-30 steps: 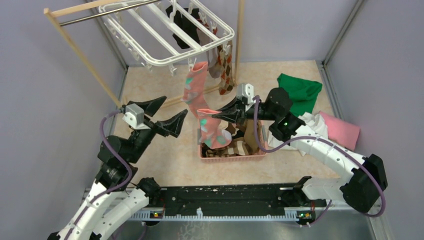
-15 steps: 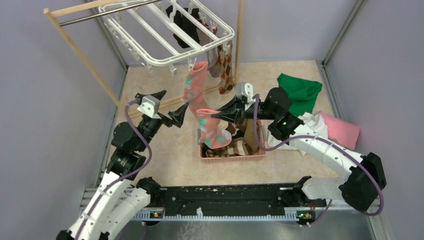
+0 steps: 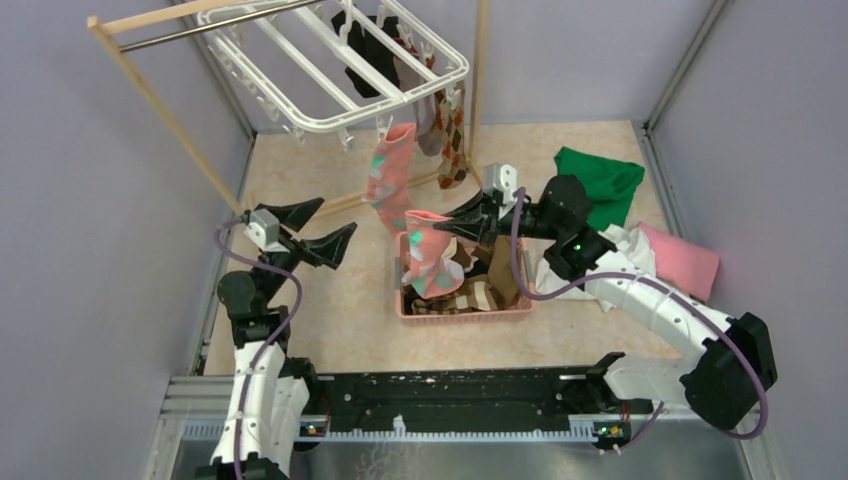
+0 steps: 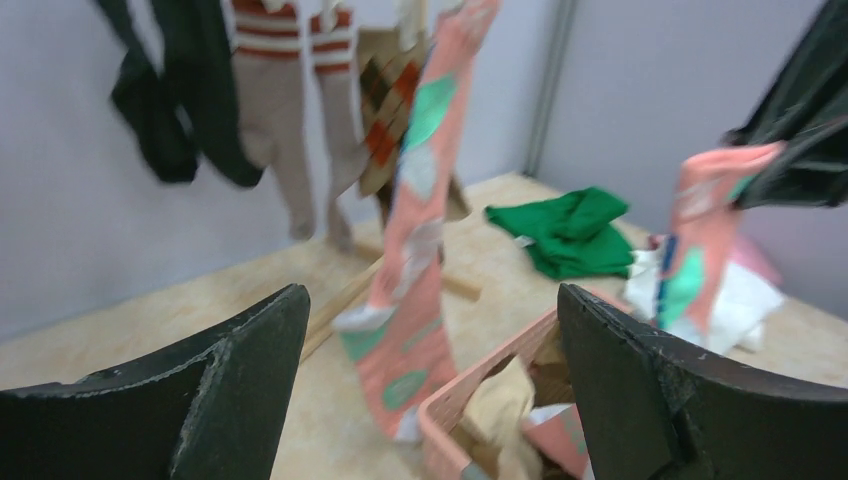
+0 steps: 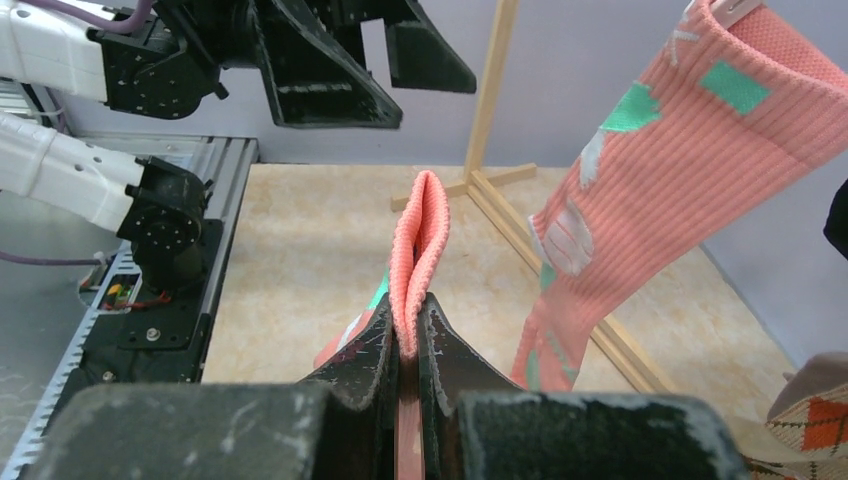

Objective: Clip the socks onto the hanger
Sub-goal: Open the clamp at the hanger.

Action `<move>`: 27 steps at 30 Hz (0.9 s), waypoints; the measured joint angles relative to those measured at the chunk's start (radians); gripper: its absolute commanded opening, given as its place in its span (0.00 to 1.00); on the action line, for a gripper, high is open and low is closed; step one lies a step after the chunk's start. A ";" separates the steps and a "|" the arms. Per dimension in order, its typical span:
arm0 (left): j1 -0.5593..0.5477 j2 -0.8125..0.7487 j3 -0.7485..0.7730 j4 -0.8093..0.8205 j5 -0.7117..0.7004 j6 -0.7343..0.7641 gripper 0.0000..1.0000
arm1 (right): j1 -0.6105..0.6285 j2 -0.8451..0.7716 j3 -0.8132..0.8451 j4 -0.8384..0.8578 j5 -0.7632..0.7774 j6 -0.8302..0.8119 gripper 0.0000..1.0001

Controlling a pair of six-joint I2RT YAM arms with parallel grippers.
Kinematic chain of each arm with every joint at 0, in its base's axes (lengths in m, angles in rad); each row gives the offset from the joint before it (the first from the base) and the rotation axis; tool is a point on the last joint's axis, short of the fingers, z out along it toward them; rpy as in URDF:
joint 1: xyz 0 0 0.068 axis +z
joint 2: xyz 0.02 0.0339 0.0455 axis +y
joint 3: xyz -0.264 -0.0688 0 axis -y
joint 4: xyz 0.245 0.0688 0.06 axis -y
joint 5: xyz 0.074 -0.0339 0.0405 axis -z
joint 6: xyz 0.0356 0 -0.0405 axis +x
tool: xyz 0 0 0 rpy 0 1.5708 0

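Pinched tight, the right claw [image 3: 440, 225] and the wide-spread, bare left claw [image 3: 335, 218] sit in front of the white hanger [image 3: 430, 82], which carries several clipped socks [image 3: 388, 175]. Over the pink basket [image 3: 465, 312] dangles a pink patterned sock [image 3: 425, 260], gripped by the right claw.

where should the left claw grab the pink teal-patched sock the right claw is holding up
The ribbed cuff loop of the pink teal-patched sock, coming from the left: it juts free past the right claw, towards the open left claw; the rest dangles.
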 measured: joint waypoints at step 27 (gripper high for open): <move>-0.237 0.257 0.347 0.275 0.015 0.008 0.87 | -0.003 0.008 -0.019 0.058 -0.042 -0.003 0.00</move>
